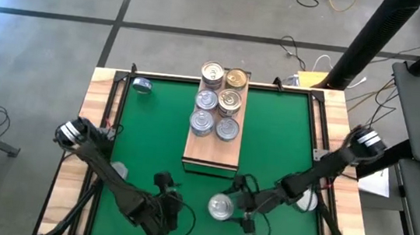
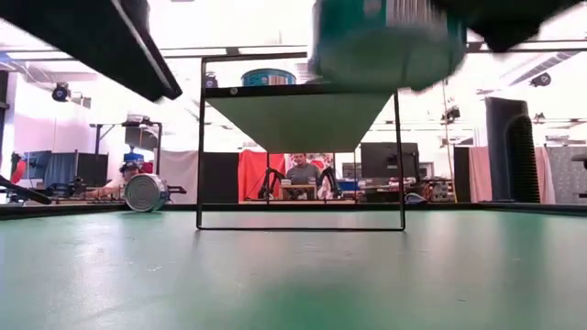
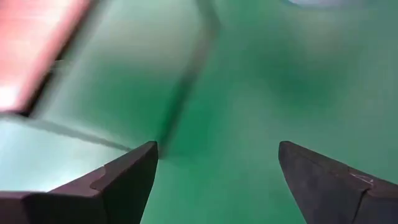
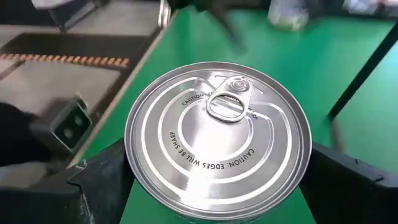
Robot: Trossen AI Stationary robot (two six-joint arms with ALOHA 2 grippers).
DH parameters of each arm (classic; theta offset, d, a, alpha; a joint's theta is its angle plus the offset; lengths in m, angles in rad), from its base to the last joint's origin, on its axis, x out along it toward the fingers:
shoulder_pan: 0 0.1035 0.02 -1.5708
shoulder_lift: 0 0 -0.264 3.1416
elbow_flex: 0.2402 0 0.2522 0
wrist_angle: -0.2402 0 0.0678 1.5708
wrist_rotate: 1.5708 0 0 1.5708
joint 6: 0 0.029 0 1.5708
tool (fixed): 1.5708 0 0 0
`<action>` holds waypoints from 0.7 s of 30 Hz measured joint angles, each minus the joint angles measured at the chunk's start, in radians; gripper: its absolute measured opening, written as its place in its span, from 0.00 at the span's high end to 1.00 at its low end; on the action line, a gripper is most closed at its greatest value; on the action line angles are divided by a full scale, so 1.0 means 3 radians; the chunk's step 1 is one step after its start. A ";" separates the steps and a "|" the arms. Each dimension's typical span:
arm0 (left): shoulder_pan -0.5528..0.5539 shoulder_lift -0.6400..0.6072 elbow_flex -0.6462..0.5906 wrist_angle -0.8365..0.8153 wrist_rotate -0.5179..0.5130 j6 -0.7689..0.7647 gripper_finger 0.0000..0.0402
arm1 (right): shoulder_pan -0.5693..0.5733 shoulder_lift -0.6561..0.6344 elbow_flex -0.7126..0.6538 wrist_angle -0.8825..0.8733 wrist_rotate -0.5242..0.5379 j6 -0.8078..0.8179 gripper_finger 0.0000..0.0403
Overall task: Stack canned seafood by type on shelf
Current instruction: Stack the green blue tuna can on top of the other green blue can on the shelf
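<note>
Shelf, bearing six stacked tins, lies ahead of the right gripper, which is nearer to it than the left gripper. Silver-topped can, upright with pull tab uppermost, sits between the right fingers, which close on its sides and hold it clear of the mat. Left gripper stands wide open and empty, near the table's front edge.
</note>
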 joint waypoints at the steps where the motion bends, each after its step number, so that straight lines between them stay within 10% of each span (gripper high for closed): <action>1: 0.0021 -0.0066 0.0000 0.0087 0.0248 0.0194 0.21 | -0.0007 -0.0132 -0.0001 -0.0038 0.0000 -0.0040 0.08; 6: 0.0127 -0.0411 -0.0003 0.0088 0.1027 0.0811 0.23 | -0.0016 -0.0820 0.0003 -0.0227 0.0103 -0.0260 0.08; 14: 0.0420 -0.1260 -0.0003 0.0219 0.0054 0.1956 0.23 | -0.0434 -0.1484 0.0001 -0.0911 0.1214 -0.0560 0.08; 21: 0.1135 -0.1650 -0.0005 0.0367 0.0529 0.2801 0.23 | -0.1191 -0.1527 0.0044 -0.1262 0.0981 -0.0224 0.08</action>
